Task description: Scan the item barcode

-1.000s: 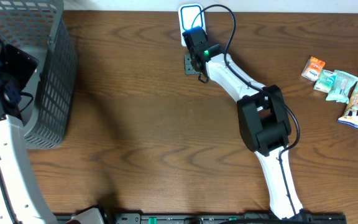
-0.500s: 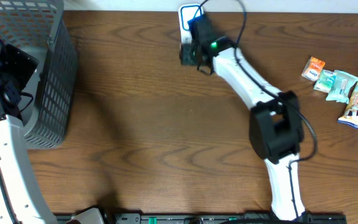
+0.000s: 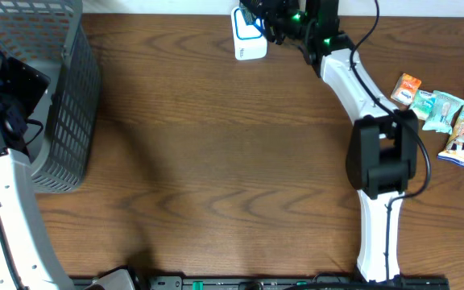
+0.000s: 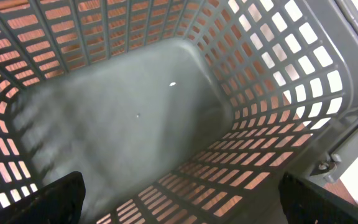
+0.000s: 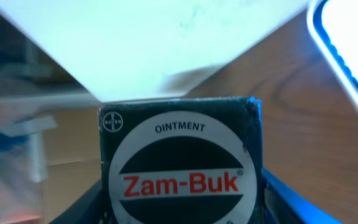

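Overhead, my right gripper [image 3: 266,16] sits beside the white scanner [image 3: 248,39] at the surface's [image 3: 216,161] far edge; left wrist, the left gripper [image 4: 179,202] gapes over the basket [image 4: 278,81]; right wrist, the Zam-Buk box [image 5: 179,165] is clamped, barcode unseen, so I should turn that barcode squarely toward the scanner.

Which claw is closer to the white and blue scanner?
The right one. The right claw, gripping the Zam-Buk box, is just beside the scanner at the far edge of the table. The left claw hangs open over the grey basket, far off to the left.
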